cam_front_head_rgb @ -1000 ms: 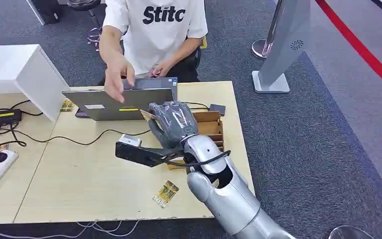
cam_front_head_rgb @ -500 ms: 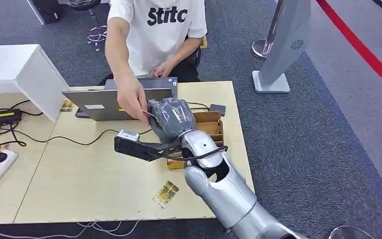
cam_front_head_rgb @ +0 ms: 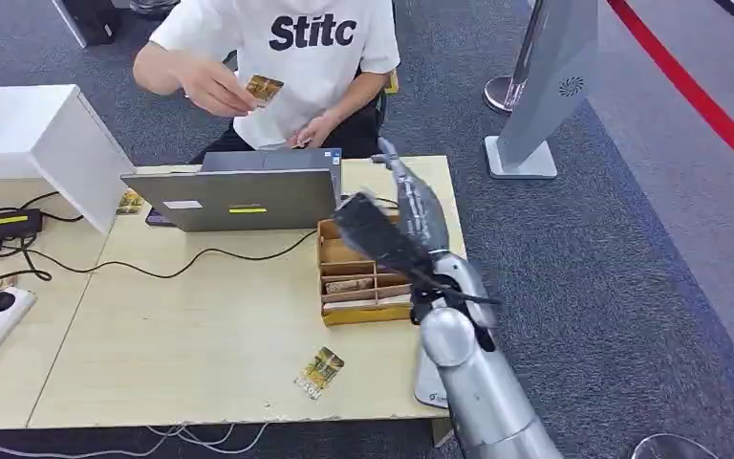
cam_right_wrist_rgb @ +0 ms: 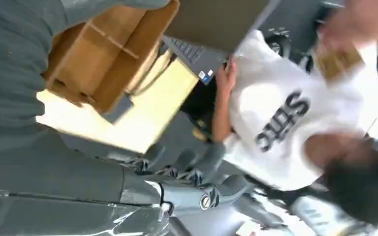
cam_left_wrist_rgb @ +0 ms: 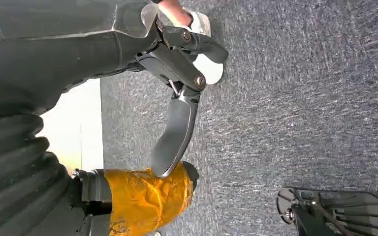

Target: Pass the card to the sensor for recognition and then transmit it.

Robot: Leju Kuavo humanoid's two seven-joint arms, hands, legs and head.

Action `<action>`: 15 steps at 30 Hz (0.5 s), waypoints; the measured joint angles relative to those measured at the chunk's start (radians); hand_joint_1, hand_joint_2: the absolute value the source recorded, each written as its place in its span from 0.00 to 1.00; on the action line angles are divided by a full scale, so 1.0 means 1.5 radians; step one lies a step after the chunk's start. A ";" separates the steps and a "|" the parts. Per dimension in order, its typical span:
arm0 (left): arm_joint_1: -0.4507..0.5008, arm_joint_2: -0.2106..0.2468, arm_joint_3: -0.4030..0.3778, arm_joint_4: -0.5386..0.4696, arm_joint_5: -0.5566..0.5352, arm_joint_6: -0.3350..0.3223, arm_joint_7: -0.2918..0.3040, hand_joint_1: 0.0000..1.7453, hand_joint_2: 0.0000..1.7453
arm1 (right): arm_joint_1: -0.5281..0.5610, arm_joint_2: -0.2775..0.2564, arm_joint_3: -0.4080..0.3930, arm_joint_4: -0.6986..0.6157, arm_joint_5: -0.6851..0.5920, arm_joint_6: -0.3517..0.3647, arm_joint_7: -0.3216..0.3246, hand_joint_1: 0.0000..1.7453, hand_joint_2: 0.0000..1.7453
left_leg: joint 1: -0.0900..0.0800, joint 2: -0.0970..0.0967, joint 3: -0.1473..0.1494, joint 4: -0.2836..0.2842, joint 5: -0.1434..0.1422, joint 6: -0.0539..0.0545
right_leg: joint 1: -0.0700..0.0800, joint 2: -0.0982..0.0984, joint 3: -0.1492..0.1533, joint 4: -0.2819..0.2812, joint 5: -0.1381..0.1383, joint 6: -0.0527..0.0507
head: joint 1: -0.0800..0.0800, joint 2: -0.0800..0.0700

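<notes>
Handover looks done: card (cam_front_head_rgb: 264, 89) held by person (cam_front_head_rgb: 315, 57) at upper left; right hand (cam_front_head_rgb: 411, 206) spread, empty, centre frame; next, likely withdrawal.

You get even, bright indoor light in the head view, with soft, faint shadows under the laptop (cam_front_head_rgb: 234, 199) and box (cam_front_head_rgb: 363, 273). The right hand (cam_front_head_rgb: 411, 206) is smeared by motion blur there. In the right wrist view the person (cam_right_wrist_rgb: 295, 113) and card (cam_right_wrist_rgb: 337, 61) are blurred. In the left wrist view the tabletop (cam_left_wrist_rgb: 81, 123) glares, overexposed, while the carpet (cam_left_wrist_rgb: 300, 98) stays sharp.
</notes>
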 joint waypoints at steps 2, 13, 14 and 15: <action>0.003 0.000 0.000 0.000 0.004 0.000 0.000 0.00 1.00 | 0.025 -0.007 -0.095 -0.024 -0.048 0.007 -0.023 0.00 1.00 | 0.000 -0.001 0.000 0.000 0.000 0.000 | 0.000 -0.001 0.000 0.000 0.000 0.000 | 0.000 0.000; 0.010 0.004 0.006 0.000 0.028 0.000 -0.002 0.00 1.00 | 0.105 -0.069 -0.616 0.043 -0.092 -0.012 -0.105 0.00 1.00 | 0.000 -0.001 0.001 0.001 -0.002 0.002 | 0.000 -0.001 0.001 -0.001 -0.001 0.001 | 0.000 0.000; 0.009 0.004 0.007 0.000 0.031 -0.001 -0.002 0.00 1.00 | 0.112 -0.084 -0.649 0.083 -0.077 -0.022 -0.102 0.00 1.00 | 0.000 -0.002 0.001 0.001 -0.002 0.003 | 0.000 -0.002 0.002 -0.001 -0.001 0.002 | 0.000 0.000; 0.009 0.004 0.008 0.000 0.034 -0.001 -0.002 0.00 1.00 | 0.122 -0.104 -0.677 0.134 -0.056 -0.035 -0.110 0.00 1.00 | 0.000 -0.003 0.001 0.001 -0.002 0.003 | 0.000 -0.003 0.002 -0.001 -0.002 0.002 | 0.000 0.000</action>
